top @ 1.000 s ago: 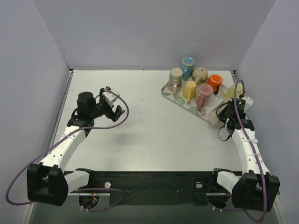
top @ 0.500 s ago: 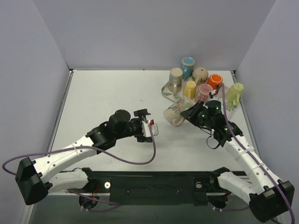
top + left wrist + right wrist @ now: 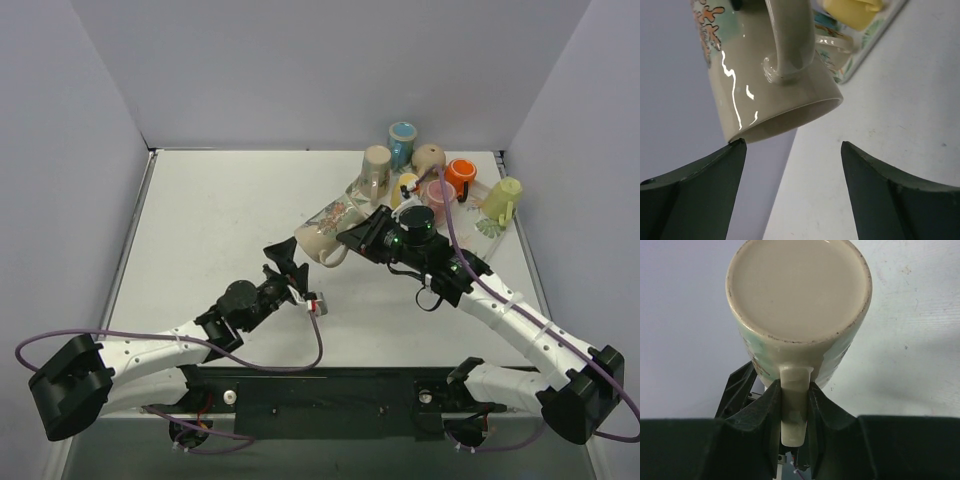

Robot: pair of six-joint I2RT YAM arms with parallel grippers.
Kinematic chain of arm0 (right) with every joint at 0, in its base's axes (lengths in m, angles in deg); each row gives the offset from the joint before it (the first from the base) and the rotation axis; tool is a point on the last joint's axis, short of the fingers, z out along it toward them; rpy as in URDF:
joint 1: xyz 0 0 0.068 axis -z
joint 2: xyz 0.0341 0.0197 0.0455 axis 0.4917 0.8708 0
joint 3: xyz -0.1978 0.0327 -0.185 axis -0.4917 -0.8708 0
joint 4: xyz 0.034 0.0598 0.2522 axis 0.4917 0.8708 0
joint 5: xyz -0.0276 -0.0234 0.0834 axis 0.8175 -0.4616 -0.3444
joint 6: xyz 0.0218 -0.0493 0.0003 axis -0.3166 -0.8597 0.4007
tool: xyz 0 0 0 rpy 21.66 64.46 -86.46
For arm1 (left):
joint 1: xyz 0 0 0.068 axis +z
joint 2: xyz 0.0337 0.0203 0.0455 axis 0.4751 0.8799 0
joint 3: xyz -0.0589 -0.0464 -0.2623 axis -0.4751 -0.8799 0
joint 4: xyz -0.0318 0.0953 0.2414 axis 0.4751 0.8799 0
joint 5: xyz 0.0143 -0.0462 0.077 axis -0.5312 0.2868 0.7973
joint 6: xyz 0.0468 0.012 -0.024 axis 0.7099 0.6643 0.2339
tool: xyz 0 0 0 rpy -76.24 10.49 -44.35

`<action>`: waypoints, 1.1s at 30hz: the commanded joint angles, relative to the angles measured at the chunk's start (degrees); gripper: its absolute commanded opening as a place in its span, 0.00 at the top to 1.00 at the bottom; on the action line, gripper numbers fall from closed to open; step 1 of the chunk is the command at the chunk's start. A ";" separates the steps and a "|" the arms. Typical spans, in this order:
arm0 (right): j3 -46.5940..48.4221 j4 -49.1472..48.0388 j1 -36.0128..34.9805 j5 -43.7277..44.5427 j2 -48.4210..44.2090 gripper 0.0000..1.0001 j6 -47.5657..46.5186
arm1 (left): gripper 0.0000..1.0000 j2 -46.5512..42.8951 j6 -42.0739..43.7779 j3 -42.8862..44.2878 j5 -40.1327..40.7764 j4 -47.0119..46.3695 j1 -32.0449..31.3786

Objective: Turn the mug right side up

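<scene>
Right wrist: right end effector (image 3: 792, 390) clenched on the mug (image 3: 797, 305) by its handle (image 3: 792, 430), aloft at 1 o'clock of the released left end effector (image 3: 792, 165). Pinched so narrowly, it may swivel or drop.

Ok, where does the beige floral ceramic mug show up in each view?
Top external: beige floral ceramic mug near centre, held tilted.
Left wrist: upper centre-left, rim nearest the camera.
Right wrist: top centre, base facing the camera.
Shared landmark: its looped handle, pinched by the right tool.
</scene>
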 commanded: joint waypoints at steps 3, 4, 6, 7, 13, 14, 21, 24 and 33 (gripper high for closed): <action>5.37 -9.70 -1.96 -0.02 -1.43 1.00 0.79 | 0.15 -1.05 6.04 -2.14 3.40 -21.17 0.05; 5.54 -9.79 -2.14 -0.02 -1.35 1.00 0.79 | 0.16 -0.97 6.22 -2.14 3.23 -20.56 0.57; 5.98 -9.70 -2.58 -0.28 -1.26 1.00 0.44 | 0.20 -0.35 6.74 -2.49 2.96 -22.29 0.93; 6.42 -9.00 -2.58 -0.46 -1.26 1.00 -0.26 | 0.21 0.35 7.88 -2.75 3.57 -23.09 1.02; 6.95 -7.33 -1.88 0.60 -2.23 1.00 -1.67 | 0.21 -3.33 10.18 -5.13 2.44 -22.07 1.19; 7.21 -7.33 -2.05 -0.28 -1.70 1.00 -1.58 | 0.21 -3.77 9.65 -4.69 2.17 -20.83 1.54; 6.34 -11.72 -2.84 -3.80 0.59 1.00 1.58 | 0.23 4.39 11.84 -1.35 1.20 -28.01 1.98; 5.46 -11.98 -2.93 -4.59 0.85 1.00 1.67 | 0.30 6.59 11.50 0.32 1.20 -29.43 2.25; 6.68 -3.83 -1.44 -1.36 3.13 0.82 -4.21 | 1.00 2.12 5.88 0.85 5.76 -20.60 2.16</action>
